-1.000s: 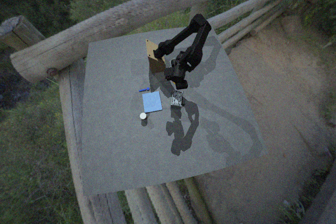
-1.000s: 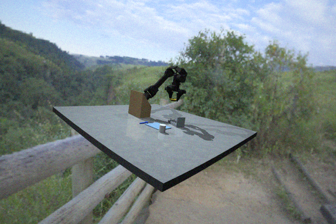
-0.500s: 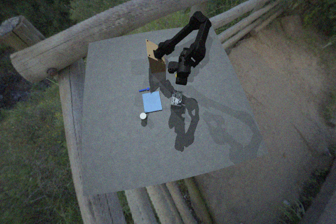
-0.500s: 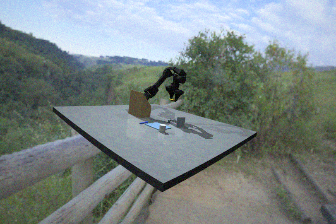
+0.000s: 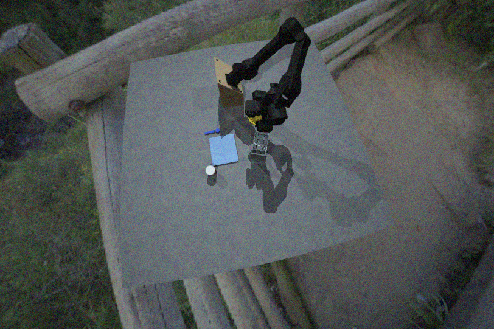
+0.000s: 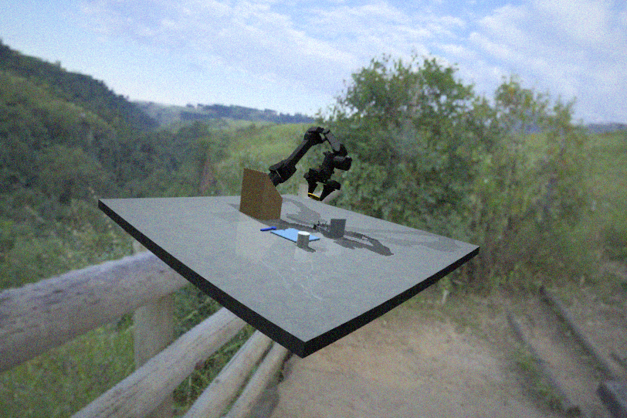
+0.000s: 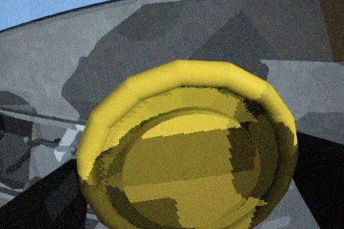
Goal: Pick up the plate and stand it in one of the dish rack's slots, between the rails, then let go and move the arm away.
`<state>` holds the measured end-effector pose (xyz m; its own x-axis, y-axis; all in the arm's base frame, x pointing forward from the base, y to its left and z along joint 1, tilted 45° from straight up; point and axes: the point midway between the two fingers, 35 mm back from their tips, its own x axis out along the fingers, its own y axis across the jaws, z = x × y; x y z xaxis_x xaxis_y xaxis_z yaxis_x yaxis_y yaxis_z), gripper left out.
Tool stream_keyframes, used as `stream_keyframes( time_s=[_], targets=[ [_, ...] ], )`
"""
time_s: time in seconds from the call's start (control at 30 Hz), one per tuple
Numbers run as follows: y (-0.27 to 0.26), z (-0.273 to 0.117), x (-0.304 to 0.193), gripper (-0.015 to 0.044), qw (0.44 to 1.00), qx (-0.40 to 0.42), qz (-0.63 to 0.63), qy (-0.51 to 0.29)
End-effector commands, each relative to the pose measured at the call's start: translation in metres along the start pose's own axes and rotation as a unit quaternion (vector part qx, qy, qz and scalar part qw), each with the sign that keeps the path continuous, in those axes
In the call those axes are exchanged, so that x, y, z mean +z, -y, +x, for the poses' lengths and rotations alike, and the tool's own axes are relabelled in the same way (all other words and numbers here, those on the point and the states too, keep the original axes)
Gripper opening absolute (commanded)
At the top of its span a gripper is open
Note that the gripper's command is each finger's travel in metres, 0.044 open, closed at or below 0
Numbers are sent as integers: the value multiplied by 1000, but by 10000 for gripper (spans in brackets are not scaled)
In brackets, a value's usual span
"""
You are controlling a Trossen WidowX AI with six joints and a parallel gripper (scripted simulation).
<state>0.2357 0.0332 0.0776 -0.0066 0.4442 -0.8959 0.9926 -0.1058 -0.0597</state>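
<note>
Now clamped on the yellow plate (image 7: pixel 189 171), with the gripper (image 5: pixel 255 119) held in the air above the table (image 5: pixel 167 217), near the rack (image 5: pixel 259 144). Seen from the wrist camera tilted, rim uppermost and hollow upper face toward the lens, filling most of that view, with a dark finger (image 7: pixel 40 222) at the lower left and another at the right edge. Hangs clear of the table top in the exterior view, where only a sliver of yellow (image 6: pixel 313 195) shows under the black arm (image 6: pixel 296 154). Lies just behind the rack from overhead, apparently not yet between its rails, though too small there to be sure. Beside the rack, a blue sheet (image 5: pixel 223 149) flat on the table; near the sheet's far corner, a small blue pen-like item (image 5: pixel 211 131); off its near corner, a white cylinder (image 5: pixel 210 169) standing upright. Behind all this, a brown wedge-shaped block (image 5: pixel 227 83) next to the arm's base.
</note>
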Motion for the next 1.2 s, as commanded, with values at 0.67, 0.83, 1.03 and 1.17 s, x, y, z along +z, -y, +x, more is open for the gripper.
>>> stream_keyframes(
  time_s=[0.67,0.83,1.03,1.17],
  targets=[
    [-25,62,15,0,945,84,-200,245],
    [-30,69,13,0,922,114,-234,287],
    [-35,75,7,0,891,154,-270,331],
    [-38,78,2,0,868,183,-291,358]
  ],
)
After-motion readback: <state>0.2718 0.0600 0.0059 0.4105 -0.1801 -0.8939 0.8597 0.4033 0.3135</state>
